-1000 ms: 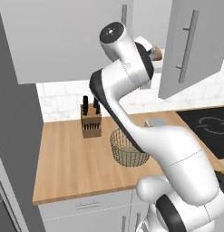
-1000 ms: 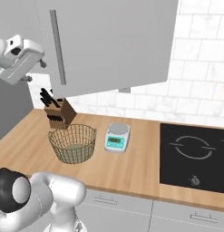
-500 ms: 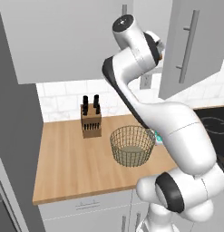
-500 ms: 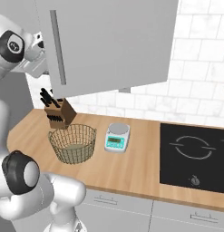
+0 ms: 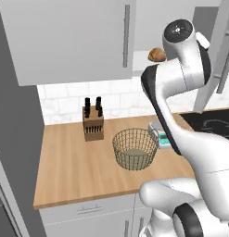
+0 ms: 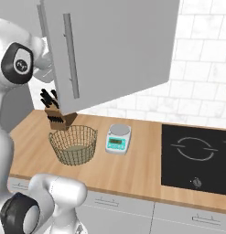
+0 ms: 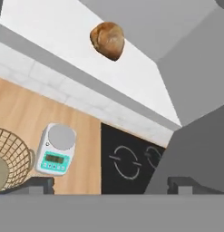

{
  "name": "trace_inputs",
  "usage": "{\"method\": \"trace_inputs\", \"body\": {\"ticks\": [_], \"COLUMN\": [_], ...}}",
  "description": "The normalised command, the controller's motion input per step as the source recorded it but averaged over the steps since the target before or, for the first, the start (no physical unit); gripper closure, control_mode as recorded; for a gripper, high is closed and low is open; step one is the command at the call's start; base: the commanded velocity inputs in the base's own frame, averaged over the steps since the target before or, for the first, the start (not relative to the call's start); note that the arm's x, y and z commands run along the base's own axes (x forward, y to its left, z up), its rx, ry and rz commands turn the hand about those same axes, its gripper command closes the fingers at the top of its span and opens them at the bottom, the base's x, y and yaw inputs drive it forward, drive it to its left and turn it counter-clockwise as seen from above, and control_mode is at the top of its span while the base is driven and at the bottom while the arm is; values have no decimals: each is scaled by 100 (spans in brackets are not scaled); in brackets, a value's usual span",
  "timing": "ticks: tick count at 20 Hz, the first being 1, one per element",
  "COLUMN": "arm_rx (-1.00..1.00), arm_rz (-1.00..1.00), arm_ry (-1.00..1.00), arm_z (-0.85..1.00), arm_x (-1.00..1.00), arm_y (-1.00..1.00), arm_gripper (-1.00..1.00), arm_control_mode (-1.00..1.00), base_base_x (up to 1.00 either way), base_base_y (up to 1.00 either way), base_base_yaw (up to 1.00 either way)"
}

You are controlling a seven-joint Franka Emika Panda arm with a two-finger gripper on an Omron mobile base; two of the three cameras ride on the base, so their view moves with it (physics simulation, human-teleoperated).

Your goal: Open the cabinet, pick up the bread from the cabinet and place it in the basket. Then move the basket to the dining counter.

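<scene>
Gripper (image 7: pixel 111 183) jaws spread wide, nothing between them. Basket (image 5: pixel 134 149) sits upright on the wood worktop (image 5: pixel 74 166), just beside the kitchen scale (image 7: pixel 56 149) and near the knife block (image 5: pixel 93 119). Cabinet (image 6: pixel 110 45) door swung open above the basket. Bread (image 7: pixel 107 40) lies on the white shelf (image 7: pixel 77 59) inside, roundish, long axis unclear, well ahead of the fingertips, roughly centred between them.
</scene>
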Motion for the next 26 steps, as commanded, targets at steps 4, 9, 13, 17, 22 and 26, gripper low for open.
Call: {"method": "trace_inputs", "body": {"ticks": [4, 9, 13, 17, 22, 26], "arm_rx": [7, 10, 12, 27, 33, 39], "arm_rz": [-1, -4, -7, -1, 2, 14], "arm_ry": [-27, -25, -24, -17, -6, 0], "arm_z": [2, 21, 15, 0, 6, 42], "arm_x": [-56, -26, -13, -25, 0, 24], "arm_y": [-100, -100, -70, 31, 88, 56], "arm_gripper": [-100, -100, -100, -100, -100, -100], "arm_control_mode": [-100, -100, -100, -100, -100, -100], "base_base_x": [0, 0, 0, 0, 0, 0], "base_base_y": [0, 0, 0, 0, 0, 0], "base_base_yaw": [0, 0, 0, 0, 0, 0]}}
